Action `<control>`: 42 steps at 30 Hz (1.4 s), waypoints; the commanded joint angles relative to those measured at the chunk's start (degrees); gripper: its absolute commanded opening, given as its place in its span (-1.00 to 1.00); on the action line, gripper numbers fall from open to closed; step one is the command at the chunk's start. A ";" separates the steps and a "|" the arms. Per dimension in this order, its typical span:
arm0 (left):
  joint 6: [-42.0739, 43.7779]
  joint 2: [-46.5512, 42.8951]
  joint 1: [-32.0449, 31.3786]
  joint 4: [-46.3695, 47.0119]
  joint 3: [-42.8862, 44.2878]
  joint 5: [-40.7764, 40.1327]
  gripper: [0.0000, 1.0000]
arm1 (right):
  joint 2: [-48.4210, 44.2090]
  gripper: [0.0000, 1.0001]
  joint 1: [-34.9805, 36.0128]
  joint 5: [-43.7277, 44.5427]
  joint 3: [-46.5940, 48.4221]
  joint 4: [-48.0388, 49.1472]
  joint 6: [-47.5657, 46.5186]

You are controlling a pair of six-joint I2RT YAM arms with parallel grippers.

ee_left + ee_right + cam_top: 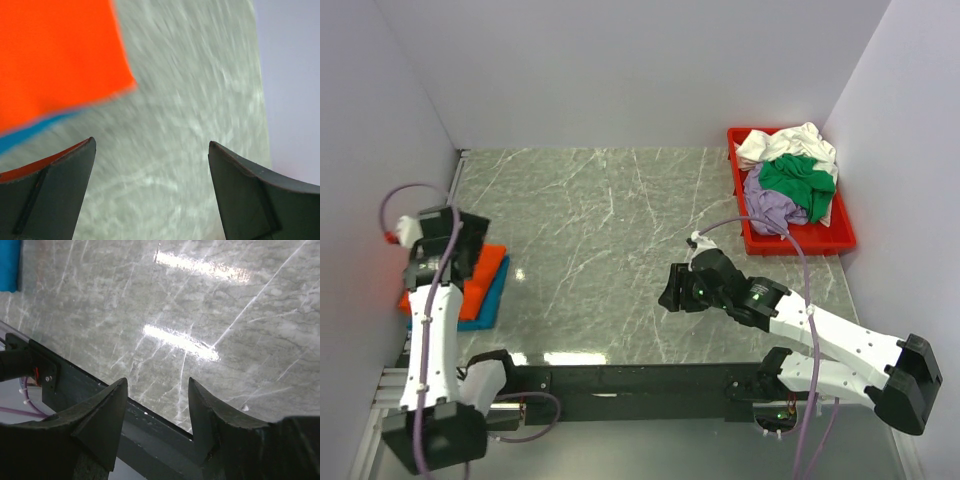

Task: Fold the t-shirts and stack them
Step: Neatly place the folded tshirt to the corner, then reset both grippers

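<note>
Top external view: the red tray (823, 241) stands against the right wall on the grey marbled table (590, 200). Every place below is counted from this tray.
Loose shirts: the white t-shirt (790, 142), green t-shirt (800, 178) and lavender t-shirt (768, 208) lie crumpled together inside the tray. White is at the tray's far end and spills over its rim. Green lies on top in the middle. Lavender is at the tray's near-left side.
Folded stack: the orange t-shirt (482, 275) lies flat on the teal-blue t-shirt (496, 302). The stack is well apart from the tray, across the table to its left and nearer the arm bases. A teal margin shows along the side facing the tray.
Left gripper (150, 147): it is far to the left of the tray, at the far end of the stack. Its jaws are spread wide with nothing between them.
Left wrist view: blurred. An orange corner with a blue strip under it shows at upper left, and bare table shows between the fingers.
Right gripper (157, 385): it is left of the tray and nearer the bases, between tray and stack but closer to the tray, over bare table. Its jaws are parted and empty.
Right wrist view: a sliver of teal-blue cloth shows at the top left corner, and the table's near edge runs under the fingers.
Purple cable (802, 262): it rises from the right arm and crosses the tray's near-left corner in the top view.
</note>
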 commanded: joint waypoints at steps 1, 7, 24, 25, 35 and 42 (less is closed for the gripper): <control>-4.67 -0.86 -11.27 3.46 -1.16 -6.00 0.99 | -1.58 0.18 0.41 2.19 0.31 2.60 -0.26; -9.16 9.49 -45.69 5.12 1.30 -17.96 0.99 | -2.63 0.26 0.41 4.73 1.36 2.96 0.18; 0.23 16.64 -71.86 28.68 -10.38 -10.41 0.99 | -13.97 0.69 0.32 14.49 -0.92 1.73 0.01; 0.32 15.59 -72.03 28.77 -10.73 -10.24 0.99 | -14.15 0.69 0.41 14.58 -1.71 2.08 0.09; 1.46 15.32 -71.95 29.30 -10.12 -9.89 0.99 | -13.71 0.70 0.41 15.72 -2.33 3.66 -0.35; 1.82 14.88 -71.95 28.60 -9.95 -10.23 0.99 | -13.97 0.71 0.23 16.16 -2.33 3.57 -0.43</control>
